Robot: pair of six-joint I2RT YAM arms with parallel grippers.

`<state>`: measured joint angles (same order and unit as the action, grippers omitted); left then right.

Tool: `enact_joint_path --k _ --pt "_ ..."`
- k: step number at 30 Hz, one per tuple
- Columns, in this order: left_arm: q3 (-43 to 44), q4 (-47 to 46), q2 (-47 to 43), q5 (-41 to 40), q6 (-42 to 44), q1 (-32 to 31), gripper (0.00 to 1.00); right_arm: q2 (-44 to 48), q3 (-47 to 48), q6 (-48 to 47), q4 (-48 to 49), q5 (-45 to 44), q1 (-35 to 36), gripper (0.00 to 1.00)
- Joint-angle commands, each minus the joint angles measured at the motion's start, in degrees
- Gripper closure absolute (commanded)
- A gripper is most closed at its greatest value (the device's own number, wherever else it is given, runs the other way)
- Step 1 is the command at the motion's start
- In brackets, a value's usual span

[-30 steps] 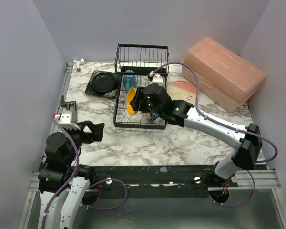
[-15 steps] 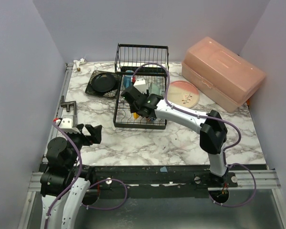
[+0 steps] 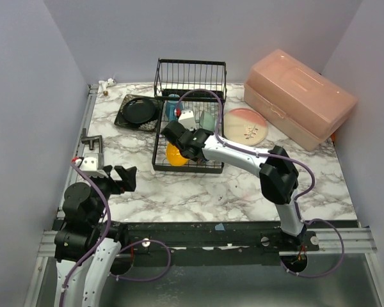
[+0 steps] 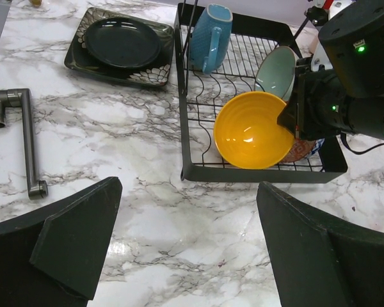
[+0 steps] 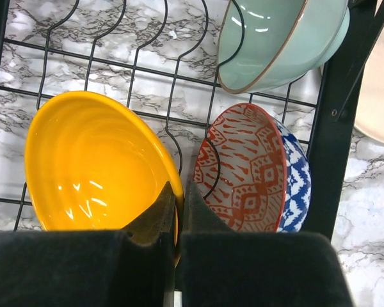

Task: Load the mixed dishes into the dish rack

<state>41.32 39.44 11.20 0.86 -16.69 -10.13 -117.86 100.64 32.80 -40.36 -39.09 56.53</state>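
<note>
**Top external view.** The dish rack (image 3: 157,155) sits at the centre of the marble table (image 3: 198,192). Its flat front section contains:
- the orange bowl (image 3: 173,155), at the 7 o'clock corner;
- the light blue mug (image 3: 173,110), at 11 o'clock;
- the mint-green bowl (image 3: 207,120), at 1 o'clock.

The right gripper (image 3: 181,142) is over the orange bowl. The black round plate (image 3: 139,110) lies on the black square patterned plate (image 3: 123,119), outside the rack at 10 o'clock. The beige-pink round plate (image 3: 245,125) lies outside at 2 o'clock, near the pink plastic box (image 3: 299,96). The left gripper (image 3: 121,178) is clear of the rack, at 8 o'clock.

**Left wrist view.** The left gripper (image 4: 189,192) has its jaws spread wide and holds nothing. The orange bowl (image 4: 253,131) is tilted, its opening facing the camera. The right gripper (image 4: 294,115) meets the bowl's rim at 3 o'clock.

**Right wrist view.** The right gripper (image 5: 177,192) is clamped on the orange bowl (image 5: 89,166) at its rim. The small red-patterned bowl (image 5: 243,169) stands on edge just beside it, at 3 o'clock. The mint-green bowl (image 5: 281,38) leans in the wires at 1 o'clock.
</note>
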Motion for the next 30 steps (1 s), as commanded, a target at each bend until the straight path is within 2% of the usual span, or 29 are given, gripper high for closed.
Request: enact_joint_path --k 1,6,9,15,19,21,25,27,30 --pt "-1.0 -1.4 1.4 0.8 0.8 0.0 0.04 2.9 -1.7 0.8 3.1 -1.0 0.1 1.00" --pt "-0.5 -1.6 4.5 3.7 -0.3 0.0 0.04 9.2 -5.6 -0.7 9.0 -1.1 0.1 1.00" --pt "0.8 -2.4 8.7 6.4 -4.6 0.0 0.04 14.0 -8.7 -2.9 13.3 2.3 0.2 1.00" --pt "0.6 -13.0 19.5 23.7 -18.6 0.0 0.06 21.6 -15.1 -4.6 18.3 11.8 0.2 1.00" --pt "0.2 -17.7 24.8 24.9 -22.1 0.0 0.11 25.4 -18.1 -2.6 19.8 17.3 0.1 1.00" --pt "0.6 -18.3 27.3 25.5 -23.0 0.0 0.15 27.0 -19.5 -1.9 20.8 20.2 0.2 1.00" --pt "-1.1 -22.9 30.7 29.9 -25.7 -0.1 0.32 29.9 -22.5 -0.3 23.3 24.4 0.2 1.00" --pt "-2.2 -23.5 31.1 29.7 -26.2 -0.1 0.41 31.2 -23.9 0.2 24.4 25.9 0.2 1.00" --pt "-3.4 -22.9 30.4 28.1 -26.1 -0.1 0.49 32.9 -25.1 0.3 25.5 29.0 0.2 1.00"
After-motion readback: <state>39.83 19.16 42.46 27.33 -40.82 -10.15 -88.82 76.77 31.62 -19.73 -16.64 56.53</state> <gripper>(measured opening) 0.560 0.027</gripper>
